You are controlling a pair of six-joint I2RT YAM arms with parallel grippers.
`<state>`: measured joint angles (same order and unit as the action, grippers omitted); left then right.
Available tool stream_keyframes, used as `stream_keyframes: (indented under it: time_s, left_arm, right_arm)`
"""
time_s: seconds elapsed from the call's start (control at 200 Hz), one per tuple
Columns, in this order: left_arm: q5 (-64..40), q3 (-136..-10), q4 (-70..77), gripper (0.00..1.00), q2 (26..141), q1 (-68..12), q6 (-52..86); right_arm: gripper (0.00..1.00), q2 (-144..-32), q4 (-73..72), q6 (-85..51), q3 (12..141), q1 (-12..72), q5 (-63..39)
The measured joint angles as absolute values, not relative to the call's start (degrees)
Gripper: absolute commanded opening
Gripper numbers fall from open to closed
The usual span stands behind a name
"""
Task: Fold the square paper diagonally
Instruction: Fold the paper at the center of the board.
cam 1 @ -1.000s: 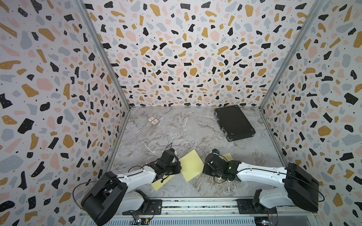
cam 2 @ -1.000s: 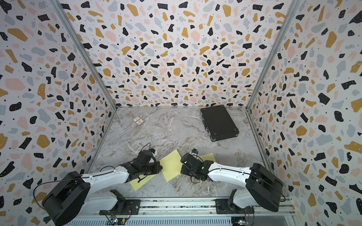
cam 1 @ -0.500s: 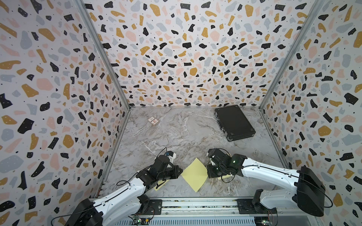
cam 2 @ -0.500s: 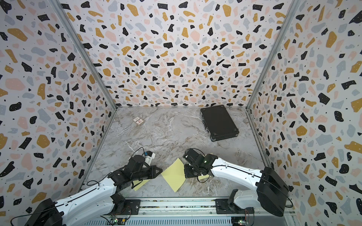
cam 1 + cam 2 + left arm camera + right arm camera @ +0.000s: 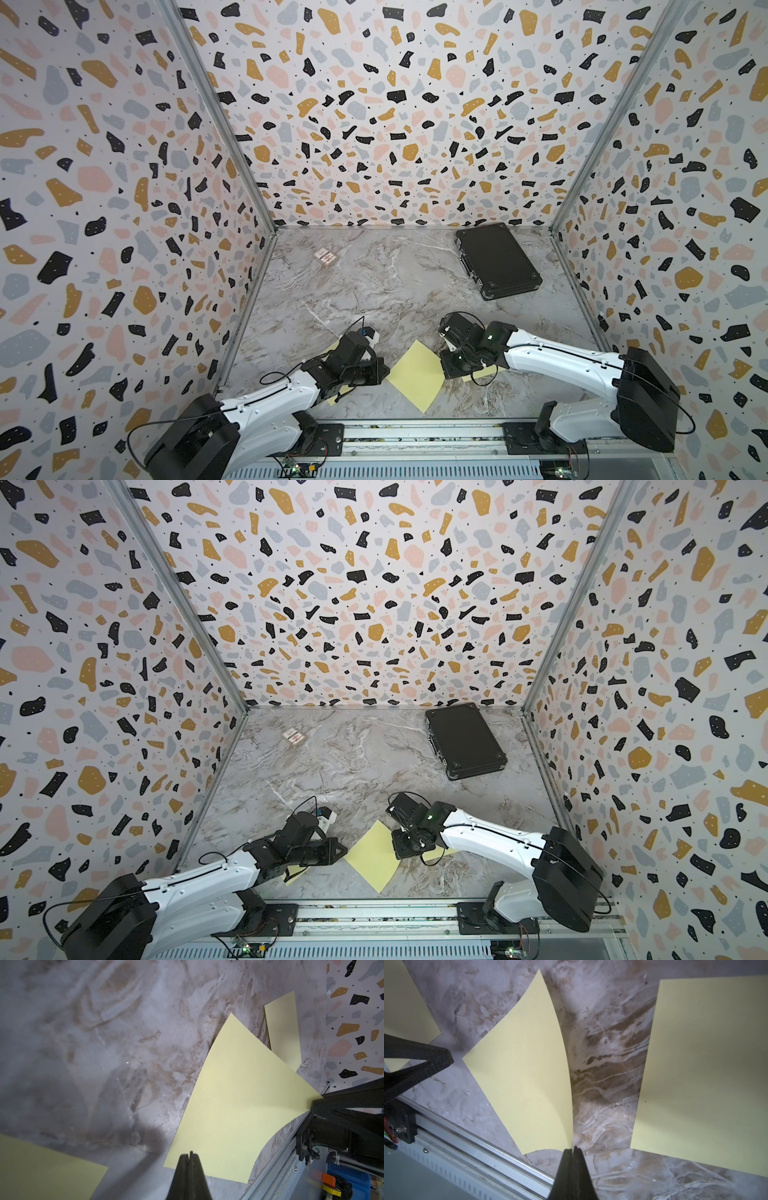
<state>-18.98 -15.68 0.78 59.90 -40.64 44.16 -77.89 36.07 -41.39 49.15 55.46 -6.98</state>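
Well, the only container I can see is the black case [image 5: 498, 261], shut flat at the back right of the marble table [image 5: 374, 291]; its contents are hidden. A small flat pack [image 5: 325, 257] lies at the back left, too small to read.

My right pincer [image 5: 573, 1148] is clamped on one corner of the square paper [image 5: 415, 380], which sits as a diamond between my two arms, near the front rail [image 5: 415, 432]. My left pincer [image 5: 189, 1155] is pressed closed at the opposite corner; whether it actually nips the sheet I cannot tell.

Both top views make the paper look flat, but the wrist views show it curving up toward my right jaws. The right wrist view also shows the spare sheet [image 5: 699, 1068] by my right arm broad and plain, where the top views leave only a sliver.

All the paper is pale yellow, matte and smooth. The table is veined grey-brown, and the walls [image 5: 374, 124] are a speckled terrazzo print.
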Motion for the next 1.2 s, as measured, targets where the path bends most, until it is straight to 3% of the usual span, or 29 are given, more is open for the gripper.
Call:
stream_keyframes:
  time_s: [0.656,1.201]
  left_arm:
    - [-18.4,-15.6,4.5,0.00,66.5,-41.5,42.9]
    - [-16.3,-16.1,8.4,0.00,69.5,-42.0,43.1]
  right_arm:
    - [0.00,-78.4,35.4,-42.0,49.1,55.5,-7.7]
    - [0.00,-80.3,22.0,-48.1,49.1,55.5,-19.4]
